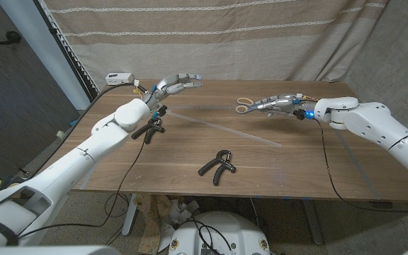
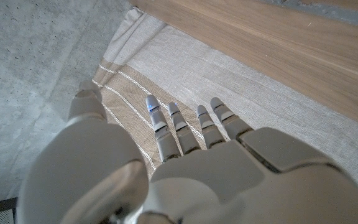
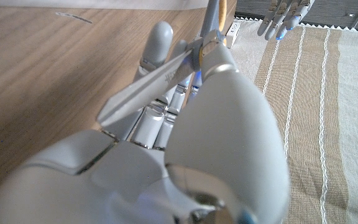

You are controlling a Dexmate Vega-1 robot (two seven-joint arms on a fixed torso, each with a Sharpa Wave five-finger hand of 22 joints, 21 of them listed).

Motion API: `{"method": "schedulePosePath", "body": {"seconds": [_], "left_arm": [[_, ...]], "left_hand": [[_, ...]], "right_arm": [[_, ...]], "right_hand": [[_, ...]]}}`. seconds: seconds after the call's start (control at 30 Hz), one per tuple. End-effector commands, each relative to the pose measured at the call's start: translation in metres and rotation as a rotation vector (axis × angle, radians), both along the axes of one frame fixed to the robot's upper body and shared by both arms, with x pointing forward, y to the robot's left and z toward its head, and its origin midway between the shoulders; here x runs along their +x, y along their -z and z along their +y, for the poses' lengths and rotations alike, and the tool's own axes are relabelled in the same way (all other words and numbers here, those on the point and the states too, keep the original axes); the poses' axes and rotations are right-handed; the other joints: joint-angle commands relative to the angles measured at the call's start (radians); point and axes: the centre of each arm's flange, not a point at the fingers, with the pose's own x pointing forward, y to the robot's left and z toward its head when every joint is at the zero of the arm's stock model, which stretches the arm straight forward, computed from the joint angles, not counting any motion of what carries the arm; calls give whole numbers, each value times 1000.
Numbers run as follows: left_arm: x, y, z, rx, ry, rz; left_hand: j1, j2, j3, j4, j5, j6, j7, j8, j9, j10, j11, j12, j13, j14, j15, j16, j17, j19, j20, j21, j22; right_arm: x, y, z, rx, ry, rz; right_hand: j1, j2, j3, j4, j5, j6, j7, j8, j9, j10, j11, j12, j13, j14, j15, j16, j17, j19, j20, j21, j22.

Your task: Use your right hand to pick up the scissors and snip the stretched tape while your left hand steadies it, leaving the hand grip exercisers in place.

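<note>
Above the table, scissors [image 1: 255, 105] gripped in right hand [image 1: 283, 104], handles outward

From the head view I can't make out the scissors' [image 1: 250, 105] blades; my right hand [image 1: 280, 103] covers them, leaving just the loops clear. In the right wrist view the loops are cut off by the edge and the blade tips show in front of the fingers. The tape [image 1: 222, 127] is a faint streak on the surface [image 1: 289, 170], its ends too thin to trace. The left exerciser [image 1: 149, 130] sits partly behind my left arm.
</note>
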Motion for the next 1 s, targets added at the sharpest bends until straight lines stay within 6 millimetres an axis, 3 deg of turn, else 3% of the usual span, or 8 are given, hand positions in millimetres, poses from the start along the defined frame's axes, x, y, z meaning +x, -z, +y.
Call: {"method": "schedulePosePath", "body": {"seconds": [0.03, 1.0], "left_arm": [[0, -7, -11, 73, 19, -13], [-12, -23, -30, 230, -3, -54]], "left_hand": [[31, 2, 12, 0, 6, -5, -1, -5, 5, -7, 1, -1, 4, -8, -161, -2, 2, 3, -78, -1, 2], [80, -1, 23, 8, 1, 34, 0, 4, 10, -23, 1, -3, 6, -26, -159, -1, 3, 1, -82, 0, 3]], "right_arm": [[-1, -3, 6, -29, -8, 13], [5, -11, 9, -101, 10, 51]], "right_hand": [[169, 154, 2, -1, 4, 3, 11, -1, 0, 4, 4, -2, 1, 106, -104, 5, 4, -1, -47, 5, -1], [170, 155, 5, 0, 5, -3, 14, -14, -1, 8, 7, -11, -6, 105, -105, 4, 0, -6, -46, 17, -16]]}}
